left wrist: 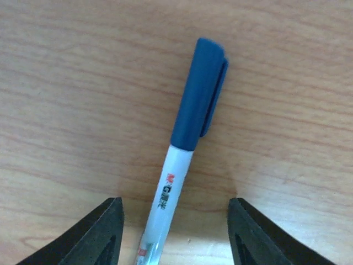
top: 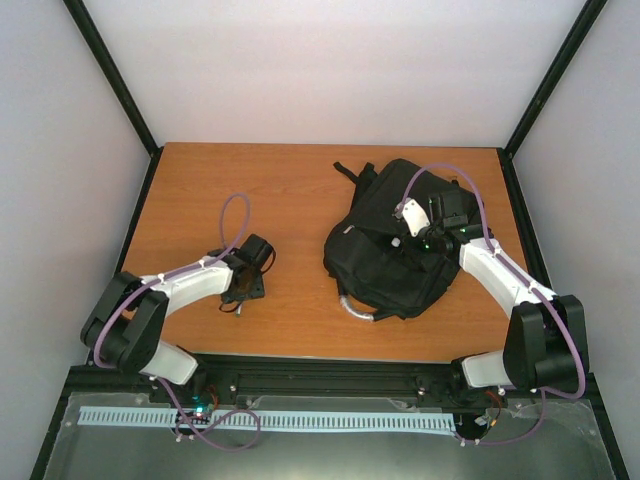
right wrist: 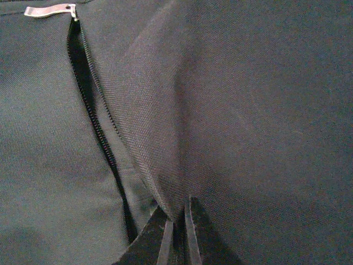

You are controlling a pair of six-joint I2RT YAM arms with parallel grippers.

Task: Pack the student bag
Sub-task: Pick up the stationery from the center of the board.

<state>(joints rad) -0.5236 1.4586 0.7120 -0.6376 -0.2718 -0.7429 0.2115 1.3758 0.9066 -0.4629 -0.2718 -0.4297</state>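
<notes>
The bag (top: 375, 265) lay on the right half of the table (top: 290, 190), slumped flat, with its grey handle loop (top: 355, 308) at the near edge and a strap trailing off the far corner. The right arm reached over it from the near right.

The right gripper (right wrist: 177, 215) had its fingers pressed together on a raised fold (right wrist: 160, 110) of the bag's black fabric, pinching the cloth between them. Just left of that fold ran a zip (right wrist: 94, 127), parted along the length in view, with a pale metal pull (right wrist: 49, 10) at its far end.

The left gripper (left wrist: 175, 203) hung low over the bare wood on the left side, well apart from the bag. Its fingers (left wrist: 107, 232) were spread, one on each side of a pen (left wrist: 179, 165) that lay flat on the table. Neither finger touched the white barrel. The pen's blue cap (left wrist: 199, 88) pointed away from the gripper, slightly tilted to the right in the wrist view.
</notes>
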